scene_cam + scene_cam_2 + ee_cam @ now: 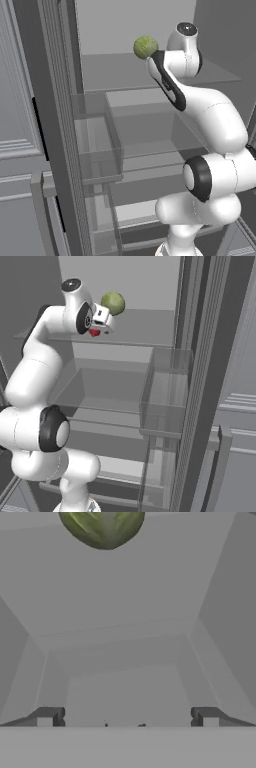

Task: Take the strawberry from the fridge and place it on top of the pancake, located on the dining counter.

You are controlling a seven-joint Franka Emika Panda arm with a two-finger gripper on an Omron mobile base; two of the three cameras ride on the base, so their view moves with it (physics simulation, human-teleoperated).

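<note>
Your arm reaches up into the open fridge (pixel 95 150), its hand raised to the top glass shelf (pixel 140 341). In the hand view the claw (pixel 127 718) stands wide, its two dark fingertips (pixel 46 717) far apart at the bottom with only a few small dark specks between them. The cabbage (pixel 145 47) sits on that top shelf, just beyond the hand; in the hand view it hangs at the upper edge, ahead of the claw. From the right base view you can see the strawberry (pixel 94 332) as a small red spot right beside the hand, on the near side of the cabbage, partly hidden by the wrist. You cannot tell whether the claw touches it.
</note>
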